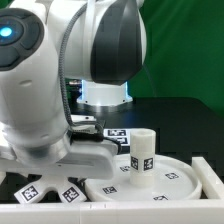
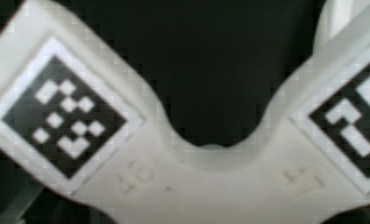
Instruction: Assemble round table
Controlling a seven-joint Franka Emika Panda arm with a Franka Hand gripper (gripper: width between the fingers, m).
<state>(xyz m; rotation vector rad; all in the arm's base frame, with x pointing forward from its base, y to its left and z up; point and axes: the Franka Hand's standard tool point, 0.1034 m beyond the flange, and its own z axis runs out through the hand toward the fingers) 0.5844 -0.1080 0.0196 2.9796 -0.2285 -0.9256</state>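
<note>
The short thick cylinder (image 1: 143,152) stands upright on the round disc (image 1: 180,186) at the exterior view's right. The cross-shaped piece (image 2: 200,175) fills the wrist view, apparently just beneath the gripper. The gripper is spread wide and released, largely hidden behind the arm (image 1: 100,50).

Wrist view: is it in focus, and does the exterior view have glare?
Wrist view: soft, the tagged white part fills the frame, tag edges fuzzy. Exterior view: the short cylinder is crisp, the arm bright but not blown out.
</note>
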